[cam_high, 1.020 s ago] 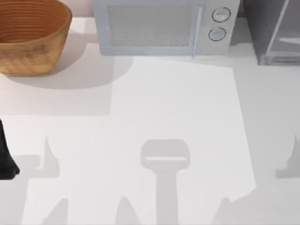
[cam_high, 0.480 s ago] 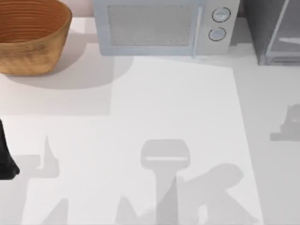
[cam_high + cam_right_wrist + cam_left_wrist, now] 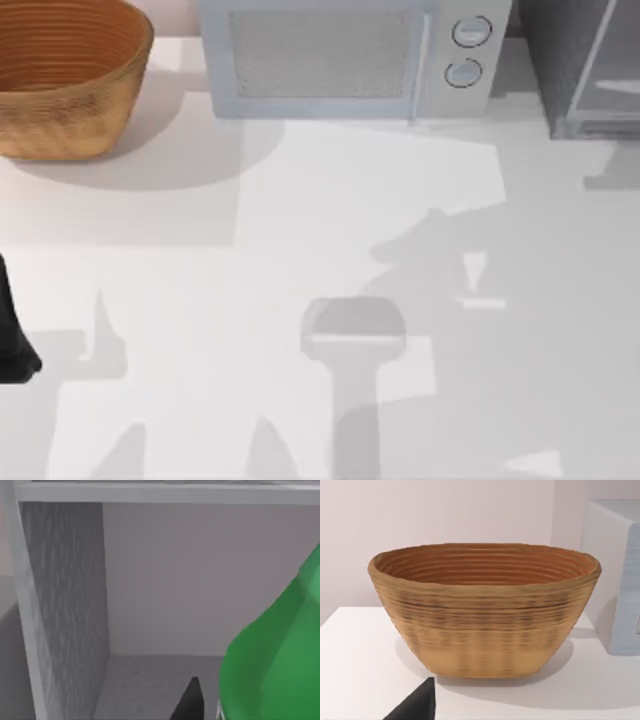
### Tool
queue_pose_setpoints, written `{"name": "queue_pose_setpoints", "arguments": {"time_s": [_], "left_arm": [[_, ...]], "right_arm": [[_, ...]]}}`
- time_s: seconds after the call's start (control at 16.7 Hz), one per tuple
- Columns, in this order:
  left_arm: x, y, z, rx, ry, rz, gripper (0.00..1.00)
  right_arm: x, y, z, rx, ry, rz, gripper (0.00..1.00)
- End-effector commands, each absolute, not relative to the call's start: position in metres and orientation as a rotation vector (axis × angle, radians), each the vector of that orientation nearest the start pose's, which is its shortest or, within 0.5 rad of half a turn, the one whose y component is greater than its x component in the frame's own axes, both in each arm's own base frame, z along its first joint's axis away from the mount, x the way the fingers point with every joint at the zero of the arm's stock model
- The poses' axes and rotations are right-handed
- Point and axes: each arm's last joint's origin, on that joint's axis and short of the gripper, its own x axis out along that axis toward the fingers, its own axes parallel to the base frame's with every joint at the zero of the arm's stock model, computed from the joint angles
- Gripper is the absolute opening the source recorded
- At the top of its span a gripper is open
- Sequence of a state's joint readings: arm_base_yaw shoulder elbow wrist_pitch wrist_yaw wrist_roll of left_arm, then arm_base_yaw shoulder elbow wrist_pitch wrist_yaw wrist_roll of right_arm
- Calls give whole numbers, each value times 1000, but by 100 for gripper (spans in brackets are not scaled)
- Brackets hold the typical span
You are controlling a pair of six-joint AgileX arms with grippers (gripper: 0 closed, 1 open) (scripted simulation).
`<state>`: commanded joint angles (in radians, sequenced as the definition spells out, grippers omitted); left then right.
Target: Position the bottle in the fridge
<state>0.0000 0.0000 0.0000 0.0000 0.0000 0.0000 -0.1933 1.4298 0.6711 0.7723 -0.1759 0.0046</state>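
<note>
White table surface (image 3: 300, 230) spans the top view and carries several grey shadows. Along its far edge, from left to right, stand a woven basket (image 3: 65, 75), a light grey microwave (image 3: 340, 60) with two round dials, and the dark grey fridge (image 3: 585, 65) at the far right corner. The left arm (image 3: 12, 330) sits at the table's left edge; its wrist view faces the basket, and the state of its fingers cannot be determined. The right wrist view faces the fridge's open interior (image 3: 150, 590), with a grey side wall and floor. The bottle (image 3: 275, 660) appears close up beside one dark fingertip (image 3: 190, 702) of the right gripper. Whether those fingers clamp it cannot be determined.
</note>
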Motion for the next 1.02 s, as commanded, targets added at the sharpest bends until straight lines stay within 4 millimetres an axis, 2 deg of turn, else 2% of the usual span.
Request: {"name": "queue_pose_setpoints", "arguments": {"time_s": [0.24, 0.42, 0.6, 1.02], "left_arm": [[106, -1, 160, 0, 0, 0, 100], [106, -1, 160, 0, 0, 0, 100], [106, -1, 160, 0, 0, 0, 100], [106, -1, 160, 0, 0, 0, 100]], "right_arm": [[364, -79, 187, -7, 12, -1, 1], [391, -95, 152, -1, 11, 2, 1], [403, -103, 133, 2, 2, 5, 1], [405, -101, 129, 6, 9, 10, 1]]}}
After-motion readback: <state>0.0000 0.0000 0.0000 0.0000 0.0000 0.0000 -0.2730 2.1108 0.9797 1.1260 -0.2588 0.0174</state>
